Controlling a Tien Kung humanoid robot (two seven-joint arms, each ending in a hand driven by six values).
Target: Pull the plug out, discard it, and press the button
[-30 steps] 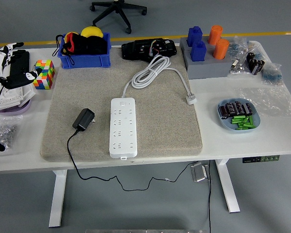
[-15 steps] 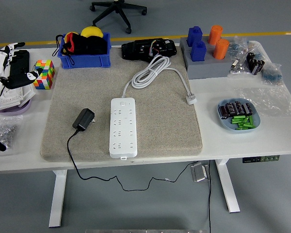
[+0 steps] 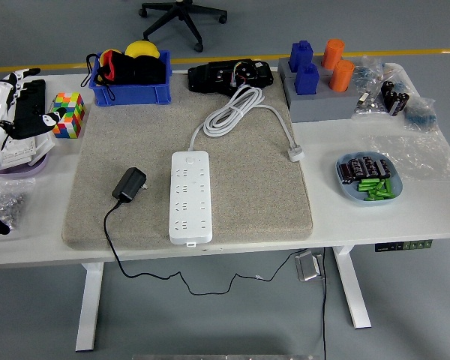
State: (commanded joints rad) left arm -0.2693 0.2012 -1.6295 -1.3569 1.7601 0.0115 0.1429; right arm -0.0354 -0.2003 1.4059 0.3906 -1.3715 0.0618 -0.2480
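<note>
A white power strip [image 3: 190, 196] lies lengthwise on the grey mat [image 3: 247, 187], with no plug in its sockets. Its white cord [image 3: 233, 112] is coiled at the mat's far side and ends in a white plug [image 3: 295, 155]. A black plug adapter [image 3: 129, 184] lies on the mat just left of the strip, and its black cable [image 3: 112, 240] hangs over the table's near edge. My left hand [image 3: 24, 105] is at the far left edge, beside the colour cube, fingers relaxed and empty, well away from the strip. My right arm is out of view.
A colour cube [image 3: 67, 114], a blue bin [image 3: 131, 84] and a black device [image 3: 231, 75] stand along the back. A grey holder with blue and orange cylinders [image 3: 319, 94] is at the back right. A blue plate of batteries [image 3: 343, 184] is at the right.
My left hand has stayed in place at the far left. The plug adapter and the power strip have not moved.
</note>
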